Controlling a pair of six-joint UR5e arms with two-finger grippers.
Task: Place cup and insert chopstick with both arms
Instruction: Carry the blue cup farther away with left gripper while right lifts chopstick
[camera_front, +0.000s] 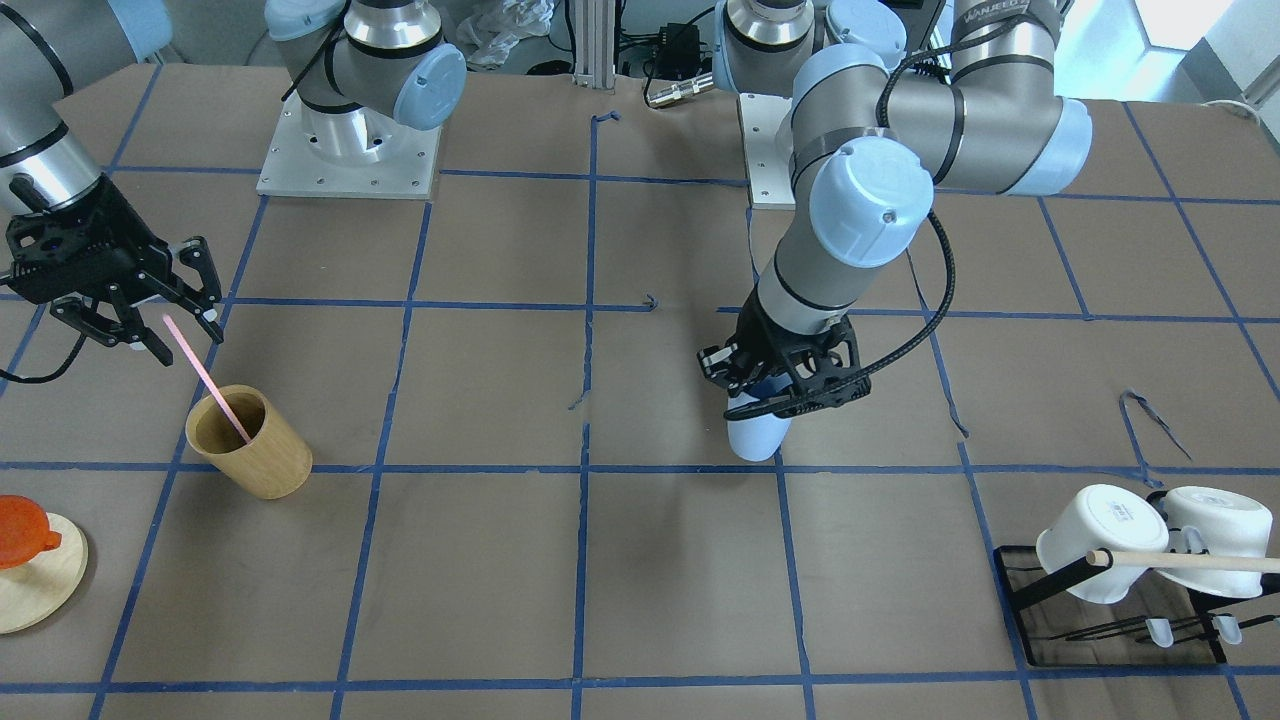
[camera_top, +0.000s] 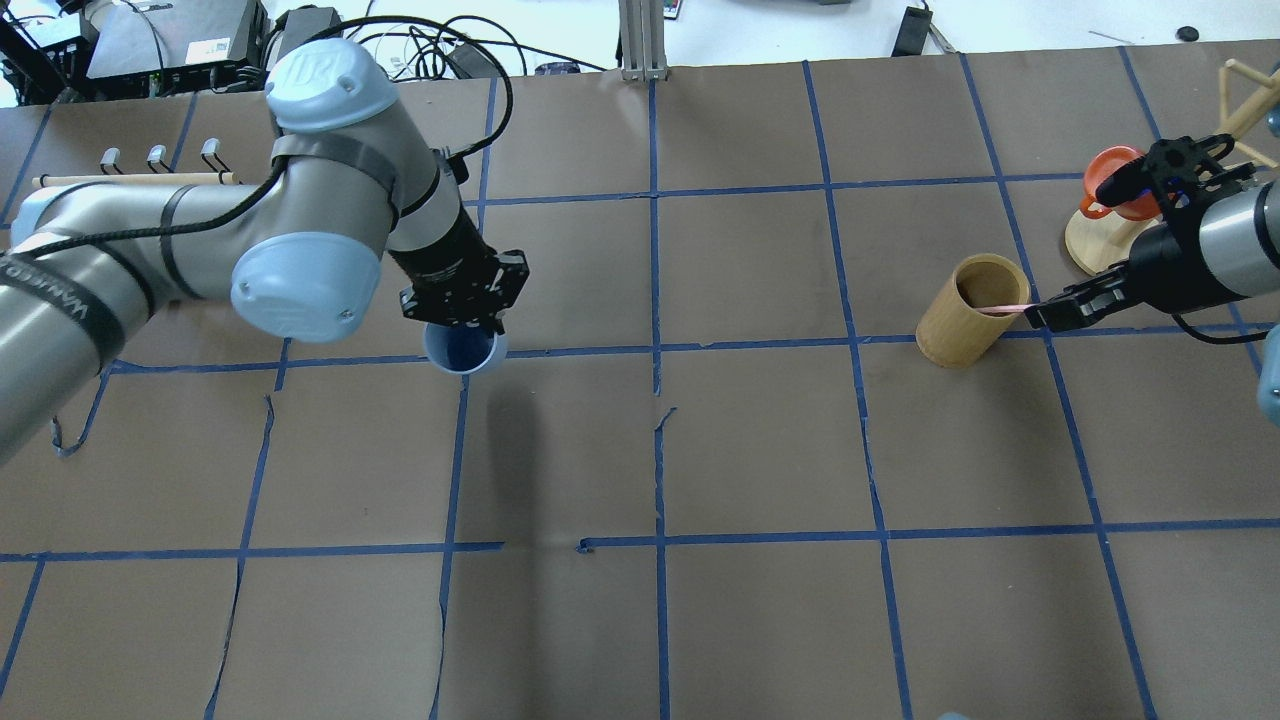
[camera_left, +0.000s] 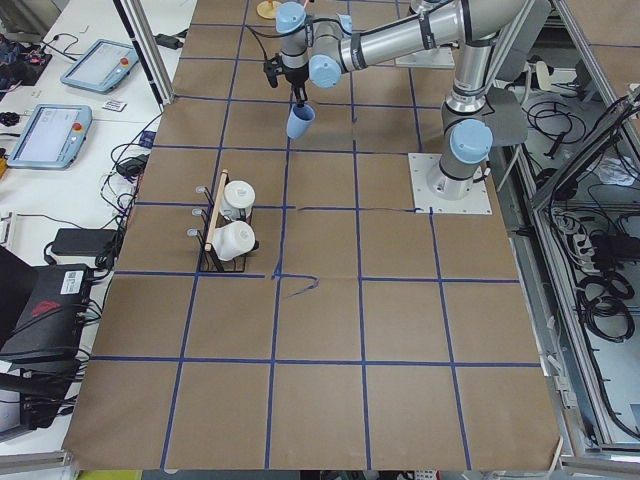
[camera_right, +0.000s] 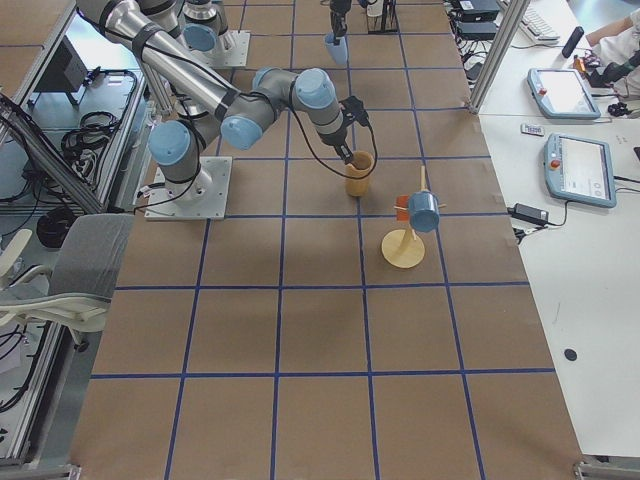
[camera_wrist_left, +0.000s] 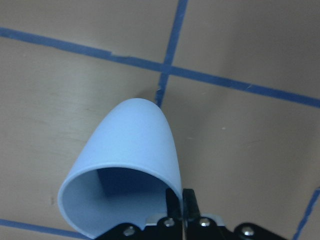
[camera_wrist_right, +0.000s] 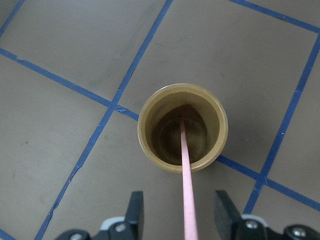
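**Left of the overhead view.** The left arm reaches toward centre frame. The left fingers are clenched on the rim of the cup, one inside the mouth and one outside, pinching the wall. This rim grip leaves the base free to be set down flat. The cup hangs tilted, mouth toward the wrist camera, over a crossing of blue tape lines on the worktop. It appears to be clear of the surface. Judgement: the placing step is in progress, and the cup must be levelled before release.

**Right of the overhead view.** The wooden cup stands upright on the worktop. The chopstick rests in it, lower end on the cup floor, shaft leaning over the rim toward the right arm. The wooden cup serves as a holder that presents the upper end at a reachable angle. The right fingers are released, one on each side of the shaft with a gap on both sides; nothing is grasped. Judgement: closing here would secure the chopstick near its upper end, leaving its length free for insertion into the cup, which is well apart at frame left.
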